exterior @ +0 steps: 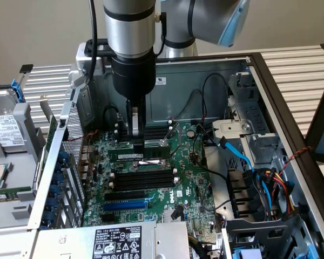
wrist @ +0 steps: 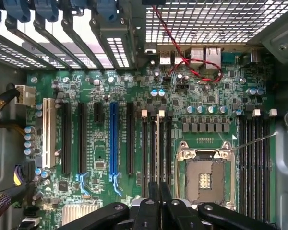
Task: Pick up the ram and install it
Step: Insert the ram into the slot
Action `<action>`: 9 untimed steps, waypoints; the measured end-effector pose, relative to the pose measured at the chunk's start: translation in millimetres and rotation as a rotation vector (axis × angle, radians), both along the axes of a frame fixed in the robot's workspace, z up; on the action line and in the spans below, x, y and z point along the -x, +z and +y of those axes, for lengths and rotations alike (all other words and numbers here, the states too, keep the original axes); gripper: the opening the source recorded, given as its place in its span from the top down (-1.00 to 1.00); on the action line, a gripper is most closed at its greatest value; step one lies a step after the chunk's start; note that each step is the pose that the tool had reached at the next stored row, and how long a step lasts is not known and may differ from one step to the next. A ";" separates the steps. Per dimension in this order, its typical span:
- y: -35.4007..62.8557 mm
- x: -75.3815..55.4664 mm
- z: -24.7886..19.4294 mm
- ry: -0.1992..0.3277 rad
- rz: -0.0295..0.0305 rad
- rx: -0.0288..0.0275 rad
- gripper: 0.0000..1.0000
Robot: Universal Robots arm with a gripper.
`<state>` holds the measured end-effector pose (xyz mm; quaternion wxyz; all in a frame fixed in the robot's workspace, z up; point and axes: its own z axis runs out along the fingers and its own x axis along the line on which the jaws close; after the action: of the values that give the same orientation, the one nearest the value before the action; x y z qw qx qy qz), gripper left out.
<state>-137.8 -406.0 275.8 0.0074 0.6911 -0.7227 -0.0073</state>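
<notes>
The ram (exterior: 151, 151) is a long thin green stick, held level inside the open computer case. My gripper (exterior: 136, 141) comes straight down from above and is shut on the ram near its middle. The stick hangs just over the motherboard, above the row of long black slots (exterior: 140, 181) beside the CPU socket (wrist: 205, 172). In the wrist view my gripper (wrist: 159, 197) has its fingertips pressed together directly over those black slots (wrist: 156, 153) with white end clips. I cannot tell whether the ram's lower edge touches a slot.
A blue expansion slot (exterior: 124, 205) lies nearer than the black slots. Blue and black cables (exterior: 240, 154) and a drive cage crowd the exterior view's right. A labelled power supply (exterior: 117, 242) sits at the front, a hard drive (exterior: 5, 129) outside the case.
</notes>
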 end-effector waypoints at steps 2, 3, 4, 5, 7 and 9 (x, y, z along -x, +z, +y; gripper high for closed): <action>-3.6 0.0 0.0 0.000 0.0000 0.0001 0.76; -5.4 0.0 0.0 0.000 0.0000 0.0001 0.76; -7.2 0.0 -0.1 0.000 0.0000 0.0000 0.76; -9.0 0.0 -0.1 0.000 0.0000 0.0000 0.76; -12.7 0.0 -0.2 0.000 0.0000 0.0000 0.76; -16.4 0.0 -0.3 0.000 0.0001 0.0001 0.76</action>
<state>-137.8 -406.3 259.4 0.0075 0.6911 -0.7227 -0.0072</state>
